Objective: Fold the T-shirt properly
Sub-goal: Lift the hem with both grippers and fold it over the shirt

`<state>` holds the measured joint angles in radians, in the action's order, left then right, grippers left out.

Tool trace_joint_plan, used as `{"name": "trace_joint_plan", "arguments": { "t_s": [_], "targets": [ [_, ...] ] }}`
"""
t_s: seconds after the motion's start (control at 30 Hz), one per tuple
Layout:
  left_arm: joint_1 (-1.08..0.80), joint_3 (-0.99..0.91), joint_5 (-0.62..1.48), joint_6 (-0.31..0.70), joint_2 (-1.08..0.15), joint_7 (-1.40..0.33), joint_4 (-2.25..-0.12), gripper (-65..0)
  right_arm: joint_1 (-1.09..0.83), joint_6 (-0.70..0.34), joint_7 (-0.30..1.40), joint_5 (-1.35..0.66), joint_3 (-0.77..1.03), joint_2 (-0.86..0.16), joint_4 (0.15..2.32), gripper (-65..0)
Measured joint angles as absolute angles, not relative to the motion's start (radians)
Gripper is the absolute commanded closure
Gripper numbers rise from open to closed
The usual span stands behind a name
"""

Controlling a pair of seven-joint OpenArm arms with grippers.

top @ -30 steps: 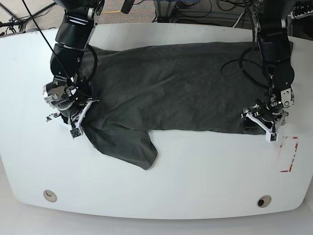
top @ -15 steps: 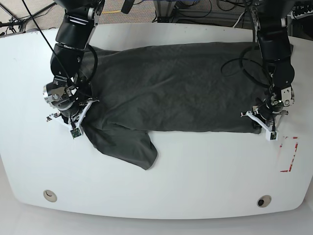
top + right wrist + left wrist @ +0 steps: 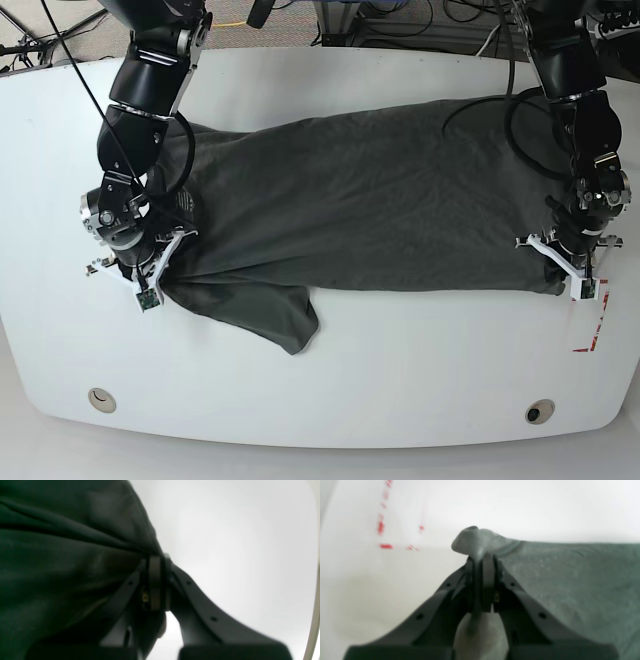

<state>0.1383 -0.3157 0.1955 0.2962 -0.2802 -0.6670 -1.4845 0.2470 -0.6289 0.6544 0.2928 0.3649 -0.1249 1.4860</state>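
The dark charcoal T-shirt (image 3: pixel 350 200) lies spread across the white table (image 3: pixel 400 370), with one sleeve folded out toward the front at the base view's left (image 3: pixel 270 310). My left gripper (image 3: pixel 558 270) is at the base view's right, shut on the shirt's corner. In the left wrist view a bunched tip of the T-shirt (image 3: pixel 570 580) pokes out past this gripper (image 3: pixel 482 557). My right gripper (image 3: pixel 148 272), on the base view's left, is shut on the shirt's other end. In the right wrist view, folds of the T-shirt (image 3: pixel 62 555) are drawn tight into this gripper (image 3: pixel 156 557).
Red tape marks (image 3: pixel 592 320) sit on the table just in front of the left gripper and show in the left wrist view as red tape marks (image 3: pixel 385 546). Two round fittings (image 3: pixel 100 399) (image 3: pixel 540 411) are set near the front edge. Cables lie beyond the back edge.
The left gripper has closed on the shirt's corner. Both arms have since moved toward the table's front, dragging the shirt with them and pulling it tauter.
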Motion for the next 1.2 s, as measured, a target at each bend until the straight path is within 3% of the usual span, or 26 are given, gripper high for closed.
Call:
{"name": "trace_joint_plan", "arguments": {
  "t_s": [0.4, 0.77, 1.03, 1.2],
  "targets": [
    [0.281, -0.384, 0.205, 0.307, -0.282, -0.771, -1.709, 0.0, 0.443, -0.632, 0.656, 0.306, 0.298, -0.178, 1.485, 0.0],
    [0.512, -0.396, 0.2, 0.306, -0.315, -0.779, -1.721, 0.0, 0.703, -0.649, 0.71, 0.289, 0.148, -0.27, 1.486, 0.0],
    [0.698, -0.394, 0.2, 0.302, -0.322, -0.825, -1.721, -0.1, 0.97, -0.709, 0.797, 0.325, 0.105, -0.281, 1.493, 0.0],
    [0.725, -0.394, 0.208, 0.302, -0.318, -0.869, -1.728, -0.1, 1.014, -0.711, 0.846, 0.337, 0.098, -0.297, 1.522, 0.0]
  ]
}}
